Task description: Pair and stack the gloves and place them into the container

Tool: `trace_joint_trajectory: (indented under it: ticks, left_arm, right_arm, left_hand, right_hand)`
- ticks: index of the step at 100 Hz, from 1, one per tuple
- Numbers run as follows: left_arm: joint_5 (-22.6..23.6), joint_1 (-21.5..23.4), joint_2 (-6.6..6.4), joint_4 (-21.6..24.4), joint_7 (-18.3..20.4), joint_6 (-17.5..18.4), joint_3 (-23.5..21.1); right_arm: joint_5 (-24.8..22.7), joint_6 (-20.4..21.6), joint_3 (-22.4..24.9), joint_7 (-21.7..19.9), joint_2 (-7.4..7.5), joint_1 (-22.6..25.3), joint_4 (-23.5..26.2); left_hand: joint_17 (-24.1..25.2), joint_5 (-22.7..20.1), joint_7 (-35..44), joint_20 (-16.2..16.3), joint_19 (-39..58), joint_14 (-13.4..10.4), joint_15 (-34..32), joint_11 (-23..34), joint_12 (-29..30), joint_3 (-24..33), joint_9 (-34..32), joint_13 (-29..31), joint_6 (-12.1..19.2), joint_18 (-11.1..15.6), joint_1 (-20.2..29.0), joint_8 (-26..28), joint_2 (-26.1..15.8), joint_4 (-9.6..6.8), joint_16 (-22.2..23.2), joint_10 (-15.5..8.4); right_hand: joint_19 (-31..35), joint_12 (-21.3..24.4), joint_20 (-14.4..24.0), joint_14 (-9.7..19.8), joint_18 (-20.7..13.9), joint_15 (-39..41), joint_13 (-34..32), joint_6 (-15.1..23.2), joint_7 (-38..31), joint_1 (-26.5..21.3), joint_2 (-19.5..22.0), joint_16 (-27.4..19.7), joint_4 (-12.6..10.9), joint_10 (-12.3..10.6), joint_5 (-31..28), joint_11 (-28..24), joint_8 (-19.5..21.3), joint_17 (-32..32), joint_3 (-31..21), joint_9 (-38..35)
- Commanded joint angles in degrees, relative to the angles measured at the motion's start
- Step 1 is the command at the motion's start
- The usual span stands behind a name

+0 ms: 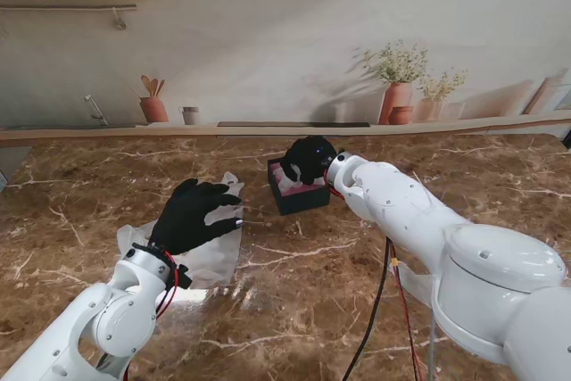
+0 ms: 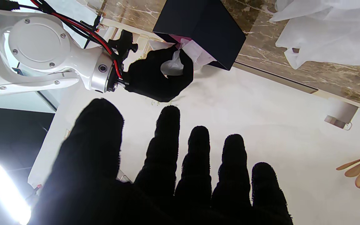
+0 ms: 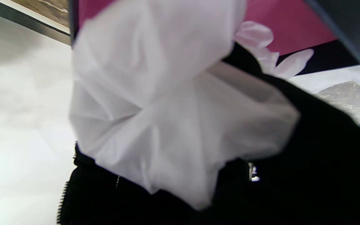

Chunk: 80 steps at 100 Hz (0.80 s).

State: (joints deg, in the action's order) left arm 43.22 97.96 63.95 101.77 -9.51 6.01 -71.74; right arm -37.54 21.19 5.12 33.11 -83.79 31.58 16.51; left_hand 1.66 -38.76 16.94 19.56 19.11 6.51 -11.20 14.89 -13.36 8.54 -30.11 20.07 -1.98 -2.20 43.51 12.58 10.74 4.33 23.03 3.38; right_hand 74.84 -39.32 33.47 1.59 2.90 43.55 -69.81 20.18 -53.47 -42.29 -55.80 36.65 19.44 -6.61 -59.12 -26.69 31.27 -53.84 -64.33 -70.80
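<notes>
Our right hand point(image 1: 308, 160) has its black fingers point(image 2: 184, 67) curled around a thin, white, crumpled see-through glove point(image 3: 155, 118), pinching it right at the mouth of the box point(image 1: 298, 186). The box is small, dark outside and pink inside, and sits near the middle of the table point(image 1: 357, 292), at about two o'clock from our left hand point(image 1: 198, 213). In the right wrist view more white plastic fingers lie inside against the pink lining. Our left hand rests with fingers point(image 2: 198, 156) spread apart and holding nothing, palm down over a second pile of clear gloves point(image 1: 207, 247) that lies flat on the brown marble at about eight o'clock from the box, well apart from it. Red and black cables point(image 1: 393, 310) hang under our right forearm, nearer to us. At twelve o'clock, beyond the table edge, a painted wall shows vases with flowers point(image 1: 397, 86).
</notes>
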Motion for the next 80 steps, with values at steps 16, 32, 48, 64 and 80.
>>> trace_joint_trajectory:
  ticks: [16, 32, 48, 64, 80]
  left_arm:
    - [0.1, 0.5, -0.12, -0.1, -0.1, 0.0, -0.1]
    - [0.1, 0.5, -0.13, -0.1, 0.0, 0.1, -0.2]
    - [-0.1, 0.4, -0.11, -0.1, 0.0, 0.4, -0.3]
    - [0.1, 0.4, -0.09, 0.0, -0.2, 0.4, -0.6]
    - [-0.2, 0.4, -0.03, 0.0, -0.3, 0.2, -0.4]
  right_arm:
    - [1.2, 0.5, -1.2, -2.9, -1.12, -1.8, -0.8]
    - [0.9, -0.7, -0.6, -5.4, -0.16, -1.7, 0.6]
    - [-0.8, -3.1, 0.4, -9.7, 2.37, -1.7, 5.0]
    - [-2.0, -5.6, 4.7, -14.5, 6.02, -0.5, 11.9]
    - [-2.5, -7.2, 8.6, -19.1, 9.10, 0.8, 17.6]
  left_hand:
    - [0.4, 1.7, -0.3, 0.4, -2.8, -2.5, 1.3, -1.4, 0.7, -2.0, 2.3, -1.9, -0.2, 2.5, 1.3, -0.2, -2.8, -1.15, -0.6, -0.6]
    - [0.4, 1.6, -0.2, 0.6, -2.9, -2.4, 1.3, -1.4, 0.7, -2.2, 2.2, -2.0, 0.0, 2.5, 1.4, -0.1, -2.7, -1.18, -0.6, -0.5]
    - [0.4, 1.5, -0.1, 0.7, -3.2, -2.4, 1.3, -1.4, 0.7, -2.3, 2.2, -2.0, -0.1, 2.4, 1.5, -0.1, -2.8, -1.21, -0.6, -0.5]
    - [0.4, 1.3, 0.1, 0.9, -3.3, -2.2, 1.3, -1.3, 0.7, -2.4, 2.0, -2.0, 0.2, 2.2, 1.6, 0.0, -2.9, -1.21, -0.5, -0.4]
    - [0.4, 1.2, 0.2, 1.1, -3.3, -2.2, 1.2, -1.3, 0.7, -2.6, 2.0, -2.0, 0.3, 2.2, 1.6, 0.0, -2.9, -1.20, -0.5, -0.5]
  right_hand:
    - [-2.0, 2.6, -0.1, 0.1, -0.8, -4.4, 1.8, -3.0, 1.2, 2.2, 0.6, -1.1, -2.2, 0.5, 7.4, 4.2, -5.6, 4.4, -0.6, 2.8]
    - [-7.3, 11.3, 0.2, 1.3, 0.2, -14.2, 8.0, -8.6, 18.2, 8.5, 2.6, -3.7, -5.9, 0.3, 9.9, 4.3, -2.1, 10.9, -3.1, 12.2]
    - [-10.3, 14.8, 0.5, 1.5, 1.0, -20.1, 15.7, -9.5, 27.4, 15.4, 4.7, -6.9, -10.7, -0.3, 15.3, 8.0, 0.0, 17.3, -2.9, 20.5]
    - [-12.1, 17.4, 1.1, -1.9, 2.2, -23.7, 17.8, -7.7, 29.9, 24.0, 12.0, -9.3, -11.5, 1.0, 16.7, 10.6, -0.3, 19.3, 2.6, 23.1]
    - [-13.7, 22.1, 1.0, -4.9, 3.9, -27.2, 18.5, -4.5, 32.0, 26.7, 13.6, -12.9, -11.9, 2.8, 17.0, 14.9, -1.4, 19.8, 6.8, 24.4]
